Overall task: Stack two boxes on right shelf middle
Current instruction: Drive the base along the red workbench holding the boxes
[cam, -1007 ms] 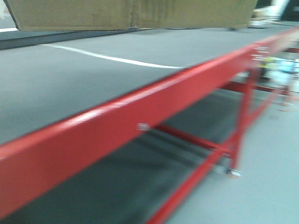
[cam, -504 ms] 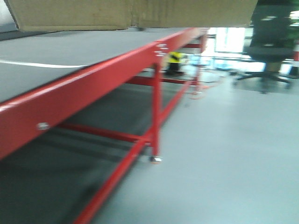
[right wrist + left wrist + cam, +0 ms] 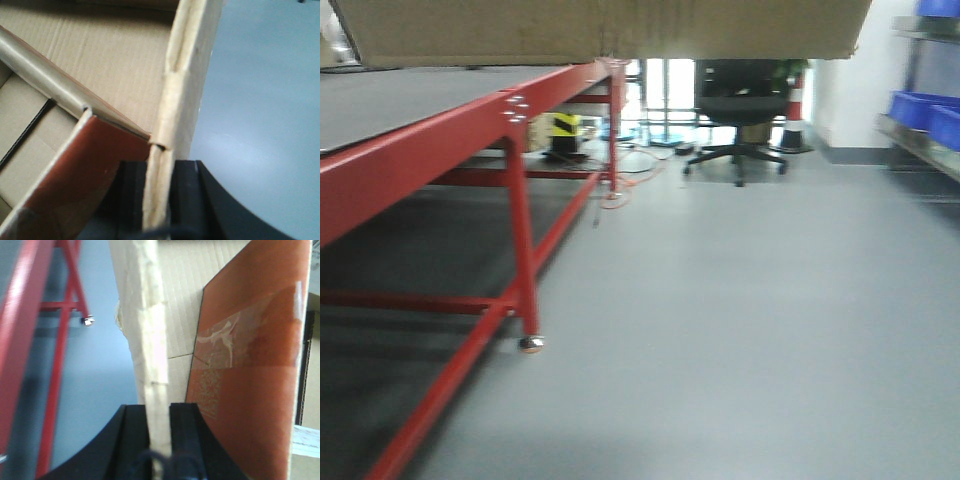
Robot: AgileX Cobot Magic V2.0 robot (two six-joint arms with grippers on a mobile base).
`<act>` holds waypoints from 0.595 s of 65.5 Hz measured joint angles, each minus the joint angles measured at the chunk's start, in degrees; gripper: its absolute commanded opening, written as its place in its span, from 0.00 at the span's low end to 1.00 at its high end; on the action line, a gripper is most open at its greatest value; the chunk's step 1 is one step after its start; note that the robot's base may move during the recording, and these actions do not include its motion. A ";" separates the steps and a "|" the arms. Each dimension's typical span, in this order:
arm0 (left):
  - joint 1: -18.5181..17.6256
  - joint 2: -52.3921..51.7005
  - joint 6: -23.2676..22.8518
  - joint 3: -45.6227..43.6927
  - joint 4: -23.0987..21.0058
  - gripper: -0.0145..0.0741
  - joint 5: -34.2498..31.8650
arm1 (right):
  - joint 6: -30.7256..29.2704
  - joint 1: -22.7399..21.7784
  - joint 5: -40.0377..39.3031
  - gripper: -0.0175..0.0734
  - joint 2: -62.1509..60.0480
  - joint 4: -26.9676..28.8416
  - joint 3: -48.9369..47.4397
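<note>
The box (image 3: pixel 605 28) is held off the floor, across the top of the front view, beside the red-framed table (image 3: pixel 420 150). Left gripper (image 3: pixel 159 437) jaws pinch one side wall. Right gripper (image 3: pixel 159 192) jaws pinch the opposite wall. Inside, a folded flap (image 3: pixel 250 365) carries clear tape. Blue bins (image 3: pixel 925 108) sit far right.

Place: a workshop or storeroom.
Floor: bare grey floor (image 3: pixel 740 330), wide and open.
Furniture: long red-framed counter (image 3: pixel 420 150); black office chair (image 3: pixel 738 105) at the far end.
Storage: blue bins (image 3: pixel 920 108) on a rack (image 3: pixel 910 140) at right; a cardboard box (image 3: pixel 600 30).
Other signs: striped cone (image 3: pixel 796 110); loose cables (image 3: pixel 630 170) on the floor.
</note>
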 measured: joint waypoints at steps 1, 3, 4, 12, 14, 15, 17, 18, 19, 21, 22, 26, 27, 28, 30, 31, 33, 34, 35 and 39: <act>0.00 0.00 0.00 0.00 0.00 0.04 0.00 | 0.00 0.00 0.00 0.02 0.00 0.00 0.00; 0.00 0.00 0.00 0.00 0.00 0.04 0.00 | 0.00 0.00 0.00 0.02 0.00 0.00 0.00; 0.00 0.00 0.00 0.00 0.00 0.04 0.00 | 0.00 0.00 0.00 0.02 0.00 0.00 0.00; 0.00 0.00 0.00 0.00 0.00 0.04 0.00 | 0.00 0.00 0.00 0.02 0.00 0.00 0.00; 0.00 0.00 0.00 0.00 0.00 0.04 0.00 | 0.00 0.00 0.00 0.02 0.00 0.00 0.00; 0.00 0.00 0.00 0.00 0.00 0.04 0.00 | 0.00 0.00 0.00 0.02 0.00 0.00 0.00; 0.00 0.00 0.00 0.00 0.00 0.04 0.00 | 0.00 0.00 0.00 0.02 0.00 0.00 0.00; 0.00 0.00 0.00 0.00 0.00 0.04 0.00 | 0.00 0.00 0.00 0.02 0.00 0.00 0.00; 0.00 0.00 0.00 0.00 0.00 0.04 0.00 | 0.00 0.00 0.00 0.02 0.00 0.00 0.00; 0.00 0.00 0.00 0.00 0.00 0.04 0.00 | 0.00 0.00 0.00 0.02 0.00 0.00 0.00; 0.00 0.00 0.00 0.00 0.00 0.04 0.00 | 0.00 0.00 0.00 0.02 0.00 0.00 0.00; 0.00 0.00 0.00 0.00 0.00 0.04 0.00 | 0.00 0.00 0.00 0.02 0.00 0.00 0.00; 0.00 0.00 0.00 0.00 0.00 0.04 0.00 | 0.00 0.00 0.00 0.02 0.00 0.00 0.00; 0.00 0.00 0.00 0.00 0.00 0.04 0.00 | 0.00 0.00 0.00 0.02 0.00 0.00 0.00; 0.00 0.00 0.00 0.00 0.00 0.04 0.00 | 0.00 0.00 0.00 0.02 0.00 0.00 0.00; 0.00 0.00 0.00 0.00 0.00 0.04 0.00 | 0.00 0.00 0.00 0.02 0.00 0.00 0.00; 0.00 0.00 0.00 0.00 0.00 0.04 0.00 | 0.00 0.00 0.00 0.02 0.00 0.00 0.00; 0.00 0.00 0.00 0.00 0.00 0.04 0.00 | 0.00 0.00 0.00 0.02 0.00 0.00 0.00; 0.00 0.00 0.00 0.00 0.00 0.04 0.00 | 0.00 0.00 0.00 0.02 0.00 0.00 0.00; 0.00 0.00 0.00 0.00 0.00 0.04 0.00 | 0.00 0.00 0.00 0.02 0.00 0.00 0.00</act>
